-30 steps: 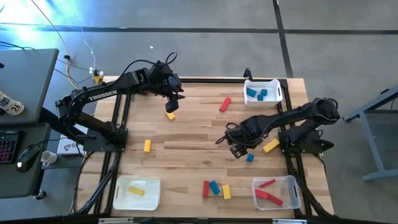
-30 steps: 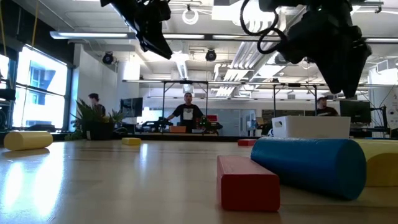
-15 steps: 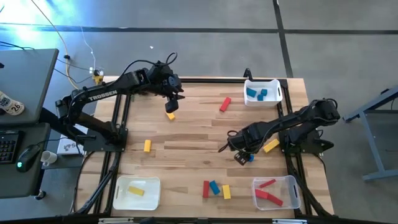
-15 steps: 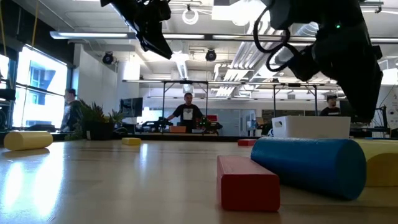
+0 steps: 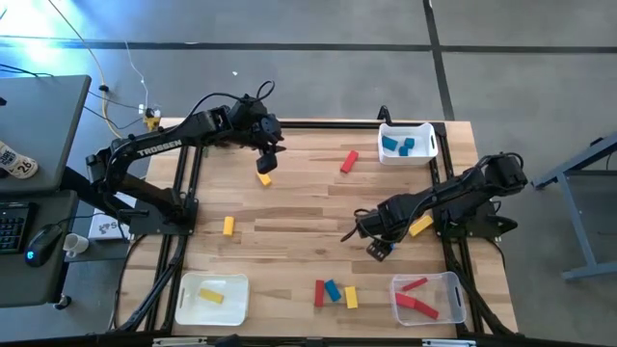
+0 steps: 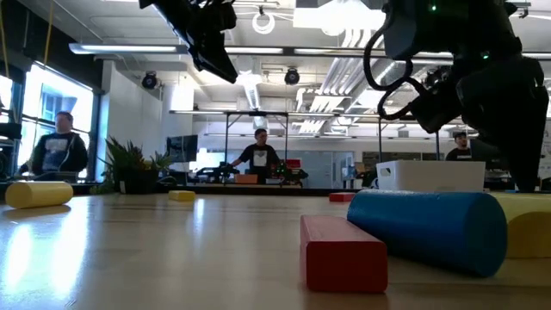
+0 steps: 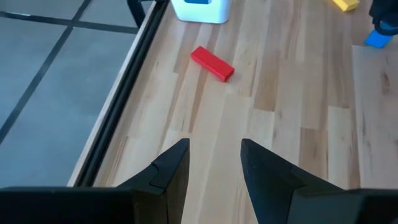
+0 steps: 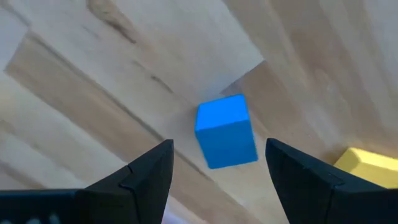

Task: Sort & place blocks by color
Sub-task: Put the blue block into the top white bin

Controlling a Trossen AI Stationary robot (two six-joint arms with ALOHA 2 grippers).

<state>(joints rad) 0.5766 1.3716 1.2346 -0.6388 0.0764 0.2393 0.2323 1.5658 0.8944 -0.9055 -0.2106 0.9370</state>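
My right gripper is open and low over the table, its fingers on either side of a blue cube without touching it. In the high view this gripper hides the cube; a yellow bar lies just beside it. My left gripper hangs open near the far edge, above a yellow block. Other blocks lie flat on the wood: a red bar, a yellow one, and a red, blue and yellow group near the near edge.
A white bin with blue blocks sits at the far right. A clear bin with red blocks stands at the near right, and a white tray with a yellow block at the near left. Bare wood lies at the table's middle. People stand in the room behind.
My right gripper has moved toward the near right and down, coming over the blue cube, which now sits between its open fingers and is hidden in the high view. No block has moved.
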